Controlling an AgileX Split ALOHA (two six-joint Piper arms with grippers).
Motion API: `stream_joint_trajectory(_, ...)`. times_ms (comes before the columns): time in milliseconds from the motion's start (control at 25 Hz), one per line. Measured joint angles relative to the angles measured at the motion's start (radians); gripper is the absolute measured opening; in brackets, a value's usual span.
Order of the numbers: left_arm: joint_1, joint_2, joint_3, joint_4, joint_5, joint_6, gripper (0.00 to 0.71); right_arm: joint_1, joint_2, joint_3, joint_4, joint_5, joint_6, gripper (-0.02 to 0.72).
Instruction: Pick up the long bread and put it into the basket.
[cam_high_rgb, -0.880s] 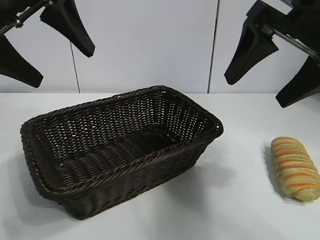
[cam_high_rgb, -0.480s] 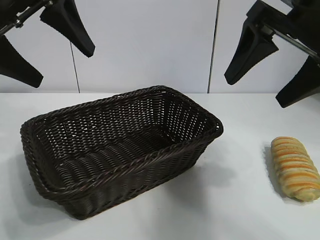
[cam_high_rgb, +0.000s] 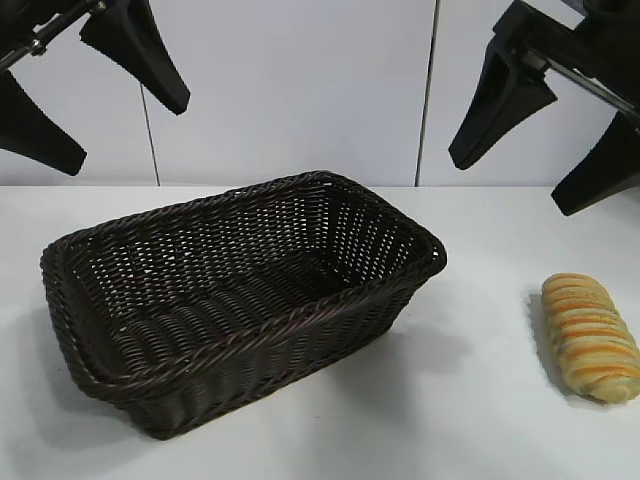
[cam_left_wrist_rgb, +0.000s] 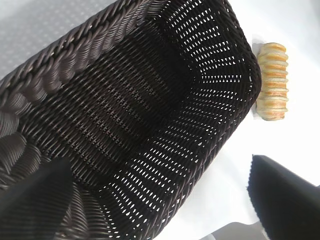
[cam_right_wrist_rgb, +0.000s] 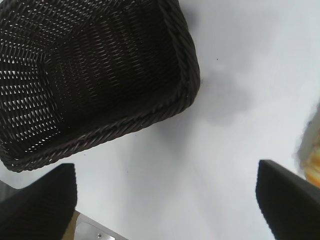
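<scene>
Looks like a robot test bench in a lab: bare white tabletop, plain pale panelled wall with dark vertical seams behind, nothing domestic around, only a staged wicker basket and a bread loaf laid out as props

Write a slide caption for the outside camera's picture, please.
Both open grippers, left and right, hang above a white table; empty basket, long bread beside it.
</scene>
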Motion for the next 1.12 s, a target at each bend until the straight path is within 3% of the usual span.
stream_joint_trajectory(480,0.0,0.0,0.0,-0.012,-0.093,0.0,0.687,0.0,0.0,0.0,0.0,0.0,0.0,0.695)
stream_joint_trajectory(680,0.025,-0.011,-0.013,-0.013,-0.006,-0.02,0.687,0.0,0.0,0.0,0.0,0.0,0.0,0.695)
stream_joint_trajectory(840,0.032,-0.089,0.014,0.066,0.018,-0.119,0.687,0.0,0.0,0.0,0.0,0.0,0.0,0.695)
stream_joint_trajectory(1120,0.032,-0.192,0.222,0.26,-0.024,-0.359,0.687,0.0,0.0,0.0,0.0,0.0,0.0,0.695)
